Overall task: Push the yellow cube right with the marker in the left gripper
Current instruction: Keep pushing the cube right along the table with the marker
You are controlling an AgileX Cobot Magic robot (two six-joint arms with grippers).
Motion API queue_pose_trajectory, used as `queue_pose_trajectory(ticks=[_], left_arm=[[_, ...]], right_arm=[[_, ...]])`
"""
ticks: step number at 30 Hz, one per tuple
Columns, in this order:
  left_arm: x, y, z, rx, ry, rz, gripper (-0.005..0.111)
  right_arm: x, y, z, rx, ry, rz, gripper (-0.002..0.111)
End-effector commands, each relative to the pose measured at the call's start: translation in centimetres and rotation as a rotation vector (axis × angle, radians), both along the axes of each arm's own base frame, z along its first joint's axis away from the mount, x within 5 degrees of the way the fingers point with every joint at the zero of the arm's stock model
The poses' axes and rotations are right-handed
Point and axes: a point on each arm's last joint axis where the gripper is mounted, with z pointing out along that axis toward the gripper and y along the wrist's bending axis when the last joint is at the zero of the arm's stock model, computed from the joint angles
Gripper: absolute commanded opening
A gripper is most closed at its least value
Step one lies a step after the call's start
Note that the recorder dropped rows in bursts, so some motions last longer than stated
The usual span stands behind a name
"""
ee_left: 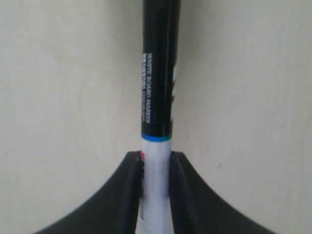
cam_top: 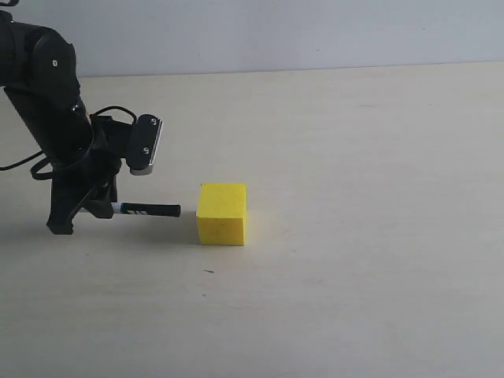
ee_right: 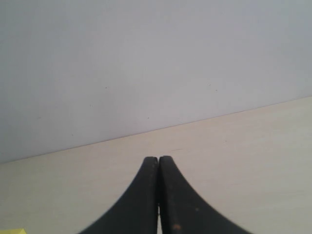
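Gripping the marker, left claw low beside the cube

Left claw (cam_top: 93, 208): closed down to the width of the marker (cam_top: 146, 210), which it clamps. In the left wrist view the two black fingers (ee_left: 132, 178) press on either side of the marker's white section, with no gap visible at the contact. Beyond the fingers the marker (ee_left: 158, 73) shows a thin blue band, then a long black length with white print.

Marker attitude: roughly level and low over the bench (cam_top: 354, 276), its black end pointing right. I cannot tell whether it touches the surface.

Yellow cube (cam_top: 221, 214): resting flat on the bench, just to the right of the marker's end. A narrow gap separates them, so there is no contact.

Left arm: a grey-faced block (cam_top: 147, 146) sits above the claw, tilted.

Right claw (ee_right: 158, 158): fingers pressed together with nothing between them, held above the bench and facing a pale wall (ee_right: 146, 58).
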Motion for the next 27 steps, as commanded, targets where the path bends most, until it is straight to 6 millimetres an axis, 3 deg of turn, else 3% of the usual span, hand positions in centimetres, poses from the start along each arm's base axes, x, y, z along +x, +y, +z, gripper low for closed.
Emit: queue_pose_trajectory(ticks=[1, 7, 17, 20, 27], left_arm=[[0.0, -0.2, 0.0, -0.006, 0.003, 0.012, 0.000], [0.1, -0.3, -1.3, 0.001, 0.041, 0.018, 0.000], [0.4, -0.7, -1.4, -0.028, 0.006, 0.026, 0.000], [0.1, -1.7, -1.4, -0.046, -0.003, 0.010, 0.000], [-0.9, -7.5, -0.2, -0.113, -0.046, -0.104, 0.000]], right_arm=[[0.0, 0.0, -0.1, -0.008, -0.007, -0.007, 0.000], [0.0, 0.0, -0.1, -0.008, -0.007, -0.007, 0.000], [0.0, 0.0, -0.1, -0.008, -0.007, -0.007, 0.000], [0.0, 0.0, -0.1, -0.008, -0.007, -0.007, 0.000], [0.0, 0.0, -0.1, -0.008, -0.007, -0.007, 0.000]])
